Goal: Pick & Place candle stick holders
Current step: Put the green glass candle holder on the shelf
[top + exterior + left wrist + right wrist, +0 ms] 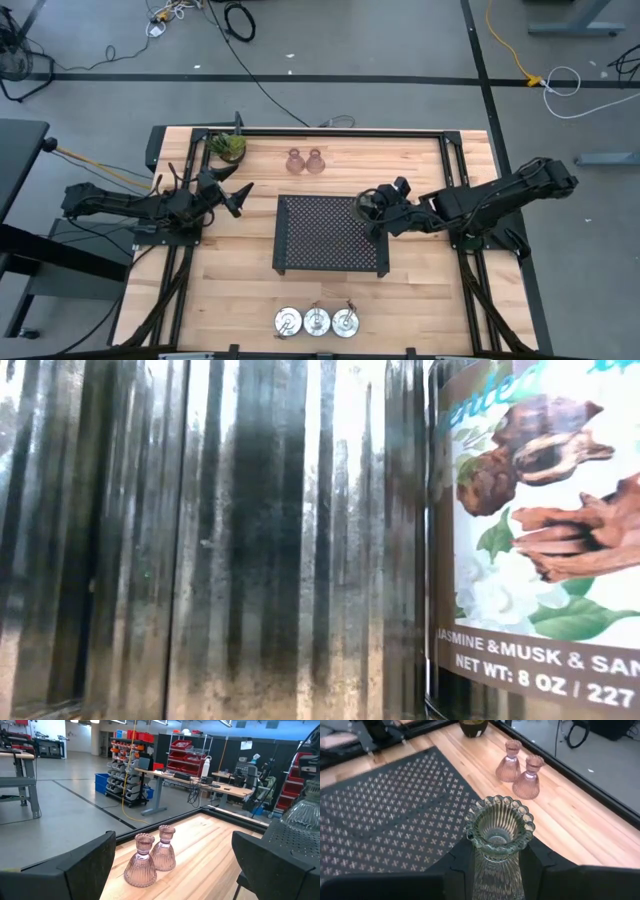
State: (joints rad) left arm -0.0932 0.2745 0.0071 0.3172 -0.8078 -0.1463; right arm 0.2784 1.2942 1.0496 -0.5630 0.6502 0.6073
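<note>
My right gripper (378,212) is shut on a green glass candle stick holder (498,827) over the far right corner of the black perforated tray (330,235). Two pink glass holders (295,160) (315,160) stand on their bases side by side on the table beyond the tray. Three silver containers (317,321) sit in a row at the near edge. My left gripper (238,196) waits open at the left, level, facing the pink holders (150,857). My right gripper pinches the green holder's narrow neck (495,862), just under the beaded rim, between its two fingers (457,867). The fingers slant down from the table's right side. The holder stays mouth up, and its ribbed body (305,815) hangs above the tray.
A small potted plant (228,147) stands at the far left corner. A black rail frame (470,170) runs round the tabletop. The low view is filled by a shiny ribbed surface (220,540) and a labelled jar (540,530) right at the lens.
</note>
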